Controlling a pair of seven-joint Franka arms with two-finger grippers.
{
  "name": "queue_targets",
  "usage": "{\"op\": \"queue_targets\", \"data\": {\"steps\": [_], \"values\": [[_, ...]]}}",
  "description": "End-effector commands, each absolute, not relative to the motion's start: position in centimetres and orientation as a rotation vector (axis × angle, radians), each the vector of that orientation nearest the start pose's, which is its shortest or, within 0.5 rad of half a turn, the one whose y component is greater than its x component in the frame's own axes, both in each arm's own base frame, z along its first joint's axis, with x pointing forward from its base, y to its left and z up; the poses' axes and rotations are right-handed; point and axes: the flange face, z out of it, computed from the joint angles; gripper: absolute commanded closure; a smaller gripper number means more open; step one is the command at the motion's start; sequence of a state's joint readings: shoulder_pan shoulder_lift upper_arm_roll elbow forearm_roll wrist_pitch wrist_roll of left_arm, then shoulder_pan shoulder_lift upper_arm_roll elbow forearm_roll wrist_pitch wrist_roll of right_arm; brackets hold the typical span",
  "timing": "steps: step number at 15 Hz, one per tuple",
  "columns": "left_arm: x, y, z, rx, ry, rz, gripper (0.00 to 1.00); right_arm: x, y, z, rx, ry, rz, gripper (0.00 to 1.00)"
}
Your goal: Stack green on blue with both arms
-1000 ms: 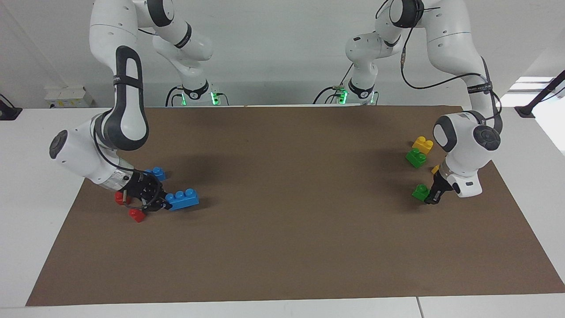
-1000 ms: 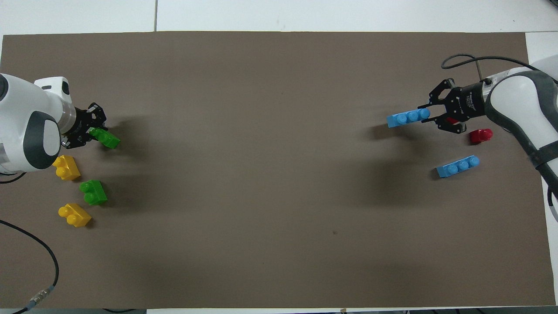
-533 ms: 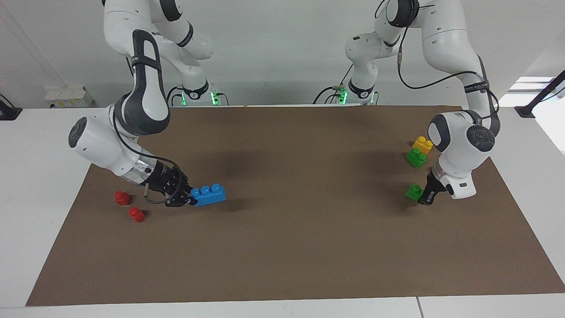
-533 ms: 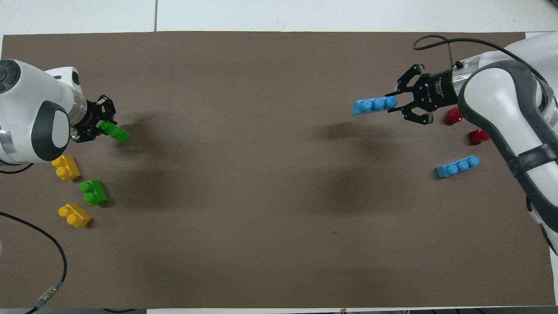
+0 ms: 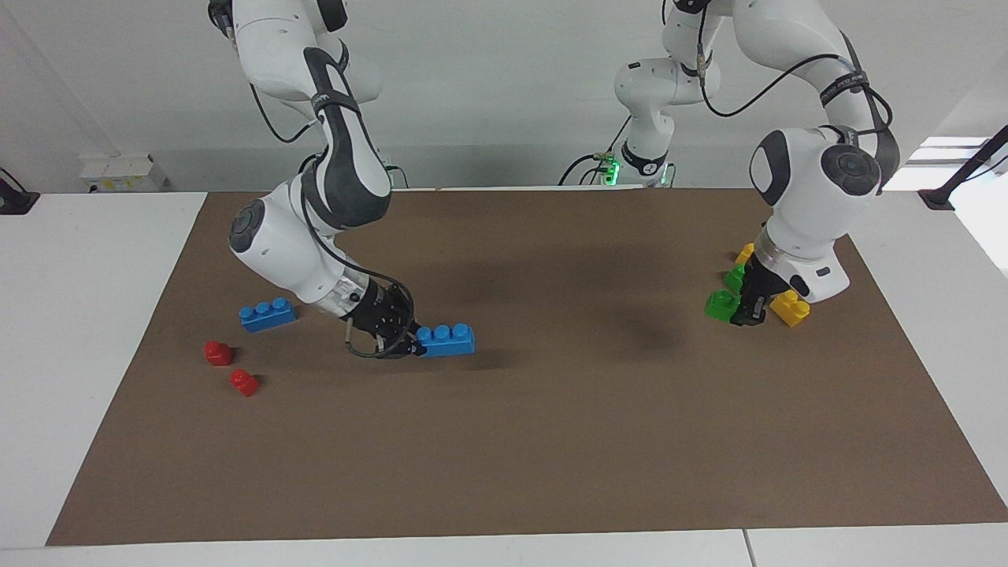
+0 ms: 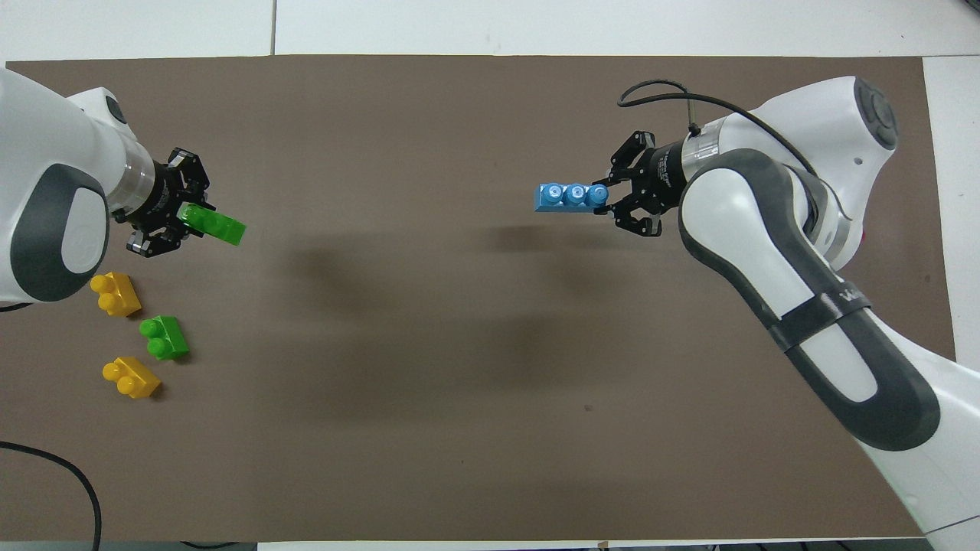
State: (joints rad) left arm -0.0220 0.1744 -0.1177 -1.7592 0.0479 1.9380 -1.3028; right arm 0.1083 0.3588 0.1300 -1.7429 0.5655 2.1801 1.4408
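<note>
My right gripper (image 5: 411, 344) (image 6: 610, 200) is shut on one end of a long blue three-stud brick (image 5: 446, 340) (image 6: 566, 197) and holds it level above the brown mat (image 5: 551, 457), toward the middle. My left gripper (image 5: 742, 313) (image 6: 184, 220) is shut on a small green two-stud brick (image 5: 720, 304) (image 6: 220, 226), raised over the mat at the left arm's end. A second blue brick (image 5: 268, 313) lies on the mat at the right arm's end; the right arm hides it in the overhead view. A second green brick (image 6: 163, 337) (image 5: 735, 277) lies near the left arm.
Two small red bricks (image 5: 218, 352) (image 5: 245, 383) lie at the right arm's end of the mat. Two yellow bricks (image 6: 115, 294) (image 6: 132, 376) lie beside the loose green one. A cable (image 6: 69, 474) lies near the left arm's corner.
My right gripper has carried the blue brick from the red bricks toward the middle of the mat. My left gripper has lifted the green brick and moved it slightly toward the middle.
</note>
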Motion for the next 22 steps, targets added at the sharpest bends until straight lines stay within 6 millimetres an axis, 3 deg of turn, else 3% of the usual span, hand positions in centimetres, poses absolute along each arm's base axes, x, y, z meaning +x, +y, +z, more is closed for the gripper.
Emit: {"op": "queue_targets", "data": {"steps": [1,7,11,18,22], "values": [[59.0,-11.9,47.8,-2.469,-1.934,-0.033,1.00,60.2,18.9,36.3,-1.982,1.888,0.451,1.00],[56.0,-21.2,48.4,-2.263,-2.213,-0.054,1.00,55.5,23.9,33.3,-2.061,1.877,0.459,1.00],[53.3,-27.0,47.1,-2.250,-2.302,-0.074,1.00,54.0,25.5,31.7,-2.038,1.936,0.459,1.00],[51.6,-32.8,43.3,-2.279,-2.279,-0.054,1.00,53.8,24.2,30.5,-1.963,2.041,0.462,1.00],[50.6,-35.5,42.7,-2.296,-2.296,-0.059,1.00,53.8,24.1,30.3,-1.973,2.034,0.433,1.00]]}}
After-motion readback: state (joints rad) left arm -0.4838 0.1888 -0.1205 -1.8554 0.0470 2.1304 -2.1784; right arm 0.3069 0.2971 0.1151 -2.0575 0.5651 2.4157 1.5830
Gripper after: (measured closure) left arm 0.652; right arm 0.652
